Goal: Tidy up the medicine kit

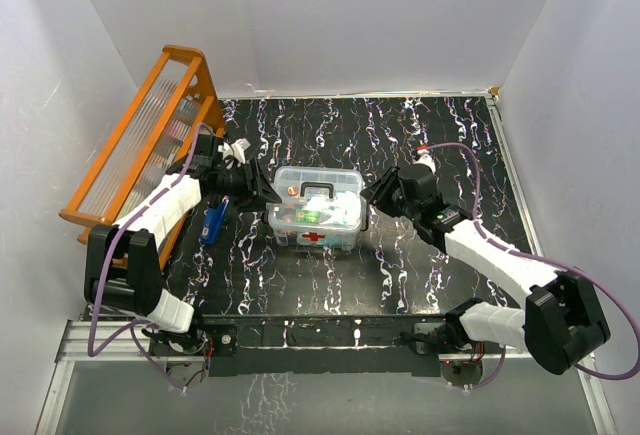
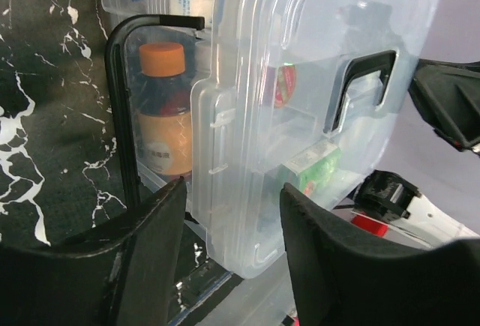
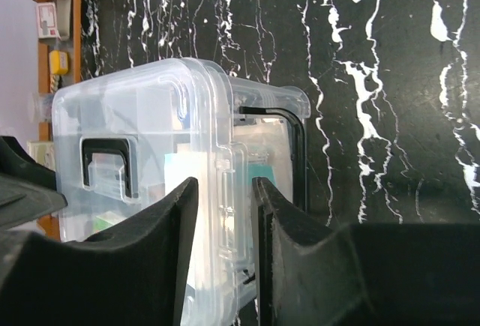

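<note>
The medicine kit (image 1: 315, 213), a clear box with a red cross on its front, stands mid-table with its clear lid (image 2: 300, 79) on top. The lid's dark handle (image 2: 364, 86) shows in both wrist views. My left gripper (image 1: 262, 193) is at the box's left end. Its jaws (image 2: 232, 191) are open and straddle the lid's end latch with gaps on both sides. My right gripper (image 1: 372, 195) is at the right end. Its narrow jaws (image 3: 225, 183) are partly open around the lid's latch (image 3: 231, 191). An orange-capped bottle (image 2: 165, 116) and a green packet (image 2: 315, 165) lie inside.
An orange wooden rack (image 1: 140, 145) leans at the far left, close behind my left arm. A blue item (image 1: 212, 223) lies on the table beside that arm. White walls enclose the black marbled table (image 1: 430, 145) on three sides.
</note>
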Robot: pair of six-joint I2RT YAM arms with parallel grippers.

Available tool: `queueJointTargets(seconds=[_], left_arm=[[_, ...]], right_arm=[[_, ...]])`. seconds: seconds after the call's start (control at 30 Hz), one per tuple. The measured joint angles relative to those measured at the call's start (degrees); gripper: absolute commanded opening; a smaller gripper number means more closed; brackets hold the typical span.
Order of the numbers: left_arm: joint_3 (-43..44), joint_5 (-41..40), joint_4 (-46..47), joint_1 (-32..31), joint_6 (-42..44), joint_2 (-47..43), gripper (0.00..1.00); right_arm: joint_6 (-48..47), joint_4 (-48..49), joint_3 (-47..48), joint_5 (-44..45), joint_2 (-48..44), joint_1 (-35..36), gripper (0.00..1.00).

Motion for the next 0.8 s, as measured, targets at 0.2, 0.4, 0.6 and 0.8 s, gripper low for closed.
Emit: queueJointTargets(seconds=[0.2, 0.4, 0.6, 0.8], left_arm=[[1.86, -3.37, -1.79, -1.44, 1.92, 1.03, 0.69], [3.76, -5.75, -2.45, -1.42, 3.13, 1.05, 0.76], [4.17, -6.51, -2.75, -1.42, 4.02, 1.14, 0.77], [4.81, -5.86, -2.64, -1.27, 4.0, 2.4, 0.76]], right_arm=[[-1.64, -1.62, 0.0, -2.95, -2.71, -1.99, 0.56], [-2.91, -1.66, -0.15, -5.07, -3.76, -3.76, 0.72], [-3.58, 0.02, -3.06, -7.34, -4.33, -4.85, 0.75], [-4.09, 1.9, -3.72, -10.91, -3.34, -5.22, 0.78]])
